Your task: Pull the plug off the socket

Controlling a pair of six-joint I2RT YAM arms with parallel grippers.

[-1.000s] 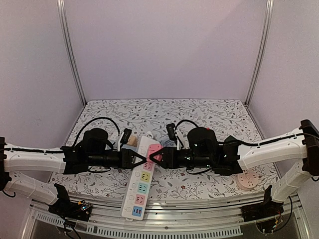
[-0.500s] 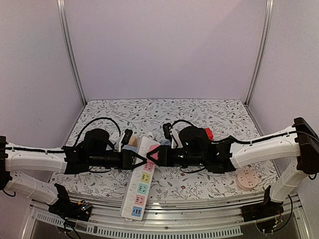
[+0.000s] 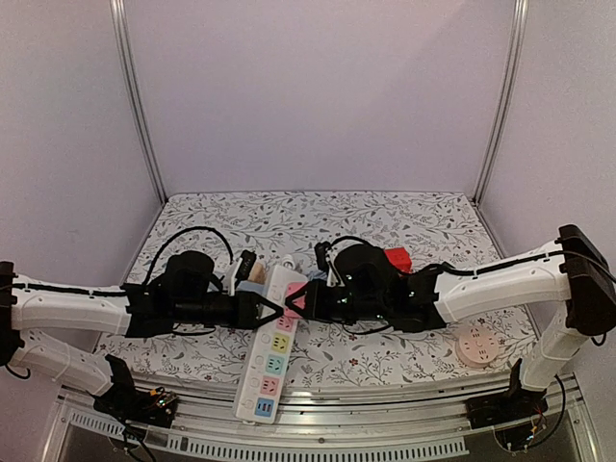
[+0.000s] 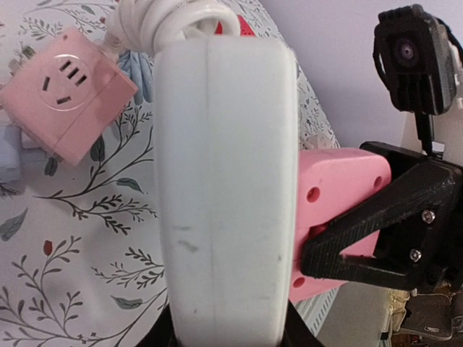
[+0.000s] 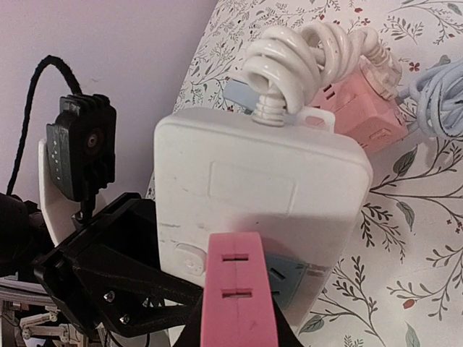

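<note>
As we see it from above, table [image 3: 385, 217]: a flowered cloth covers it, and everything below is on or over it.
Left arm [image 3: 67, 308]: it reaches in from the left edge toward the middle, lying low over the cloth.
Right arm [image 3: 491, 284]: it reaches in from the right, and we see it meet the other arm nose to nose over the strip.
Power strip [image 3: 269, 361]: long and white, with coloured sockets in a row. It is held up in the air over the front edge and runs from there toward the middle, tilted a little to the right.
Left gripper [image 3: 274, 310]: we find it clamped across the far end of the power strip, whose white body fills the space between its fingers in the left wrist view.
Right gripper [image 3: 292, 301]: closed on the plug, with a dark finger pressed to each side of it in the right wrist view.
Pink plug [image 4: 336, 188]: it sits in a socket near the far end of the strip, seated against the strip's face.
White cord [image 5: 304, 50]: coiled in loops at the strip's far end.
Pink cube adapter [image 4: 69, 97]: we see it on the cloth just beyond the strip's end, beside the coil.
Round disc [image 3: 476, 348]: pale peach, near the right front corner, well apart from the strip.
</note>
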